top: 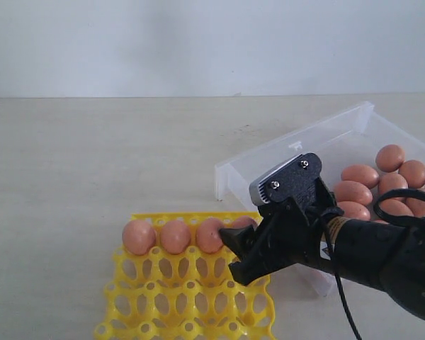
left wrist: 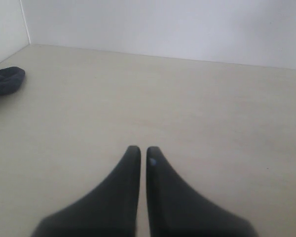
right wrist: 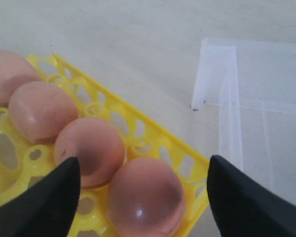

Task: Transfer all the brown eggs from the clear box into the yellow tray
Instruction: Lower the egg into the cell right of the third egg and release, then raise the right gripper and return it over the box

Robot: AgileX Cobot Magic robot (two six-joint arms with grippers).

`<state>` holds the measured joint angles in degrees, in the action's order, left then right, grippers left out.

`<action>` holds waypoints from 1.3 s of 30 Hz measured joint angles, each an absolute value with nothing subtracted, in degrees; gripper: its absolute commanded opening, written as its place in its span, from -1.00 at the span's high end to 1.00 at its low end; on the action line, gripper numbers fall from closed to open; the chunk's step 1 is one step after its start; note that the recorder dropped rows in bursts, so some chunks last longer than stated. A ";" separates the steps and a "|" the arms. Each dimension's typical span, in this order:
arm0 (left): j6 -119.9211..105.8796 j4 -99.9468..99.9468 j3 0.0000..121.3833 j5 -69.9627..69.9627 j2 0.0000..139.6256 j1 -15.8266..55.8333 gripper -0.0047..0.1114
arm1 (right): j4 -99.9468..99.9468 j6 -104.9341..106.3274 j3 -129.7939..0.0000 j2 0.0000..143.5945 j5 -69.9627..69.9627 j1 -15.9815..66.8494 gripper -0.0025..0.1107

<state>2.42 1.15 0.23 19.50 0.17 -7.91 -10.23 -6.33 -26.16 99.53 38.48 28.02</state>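
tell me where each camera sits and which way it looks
Exterior: off the arms, facing across the table at yellow tray, clear box; right arm shows.
Left wrist: above bare table; closed left fingers show.
Right wrist: over the tray's brown eggs; open right fingers show.
Exterior and right wrist share tray, eggs, box corner.

I see my right arm [top: 382, 258] as a thick matte-black tube with a tan band [top: 331, 230] near the wrist. A grey camera block [top: 268, 186] sits on a black bracket with two silver screws [top: 304, 163]. Thin black cables [top: 404, 196] loop alongside. The right end effector [top: 235, 256] and left end effector [left wrist: 143, 154] have smooth black tapered fingers. One left finger bears a pale spot [left wrist: 153, 161].
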 measured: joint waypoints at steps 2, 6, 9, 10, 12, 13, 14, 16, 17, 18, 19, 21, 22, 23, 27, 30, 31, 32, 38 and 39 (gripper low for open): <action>2.42 1.15 0.23 19.50 0.17 -7.91 0.85 | -10.36 -6.06 -26.16 99.53 38.48 28.02 -0.21; 2.42 1.15 0.23 19.50 0.17 -7.91 0.85 | -10.36 -6.06 -26.16 99.53 38.48 28.02 -0.21; 2.42 1.15 0.23 19.50 0.17 -7.91 0.85 | -10.36 -5.40 -26.16 98.95 38.48 28.02 -0.21; 2.42 1.15 0.23 19.50 0.17 -7.91 0.85 | -10.00 -4.83 -26.16 98.25 38.20 28.02 -0.21; 2.42 1.15 0.23 19.50 0.17 -7.91 0.85 | -9.01 -3.36 -26.16 96.16 37.97 28.02 -0.21; 2.42 1.15 0.23 19.50 0.17 -7.91 0.85 | -7.96 -2.10 -26.16 94.55 37.97 28.02 -0.21; 2.42 1.15 0.23 19.50 0.17 -7.91 0.85 | -6.51 -0.93 -26.16 92.71 37.97 28.02 -0.21; 2.42 1.15 0.23 19.50 0.17 -7.91 0.85 | -2.42 2.52 -26.08 88.51 38.50 28.02 -0.21; 2.42 1.15 0.23 19.50 0.17 -7.91 0.85 | -0.43 4.46 -26.08 86.72 39.16 28.02 -0.20; 2.42 1.15 0.23 19.50 0.17 -7.91 0.85 | 2.41 6.44 -26.08 84.44 40.09 28.02 -0.14; 2.42 1.15 0.23 19.50 0.17 -7.91 0.85 | 5.62 8.42 -26.08 82.15 41.16 28.02 -0.05; 2.42 1.15 0.23 19.50 0.17 -7.91 0.85 | 12.21 11.90 -26.47 77.98 42.66 28.02 0.27; 2.42 1.15 0.23 19.50 0.17 -7.91 0.85 | 16.22 13.95 -26.95 75.72 43.31 28.02 0.46; 2.42 1.15 0.23 19.50 0.17 -7.91 0.85 | 20.11 15.83 -27.44 73.95 43.81 28.02 0.67; 2.42 1.15 0.23 19.50 0.17 -7.91 0.85 | 29.65 25.79 -32.06 66.52 45.04 28.02 0.95; 2.42 1.15 0.23 19.50 0.17 -7.91 0.85 | 31.59 33.88 -37.08 64.11 45.42 28.02 0.96; 2.42 1.15 0.23 19.50 0.17 -7.91 0.85 | 31.94 36.25 -39.16 63.95 45.42 28.02 0.96; 2.42 1.15 0.23 19.50 0.17 -7.91 0.85 | 32.38 38.02 -40.94 63.95 45.42 28.02 0.96; 2.42 1.15 0.23 19.50 0.17 -7.91 0.85 | 43.06 52.16 -56.08 69.82 37.62 25.93 0.96; 2.42 1.15 0.23 19.50 0.17 -7.91 0.85 | 46.47 55.05 -58.90 71.77 33.08 24.24 0.96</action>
<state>2.42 1.15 0.23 19.50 0.17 -7.91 46.47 55.05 -58.90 71.77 33.08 24.24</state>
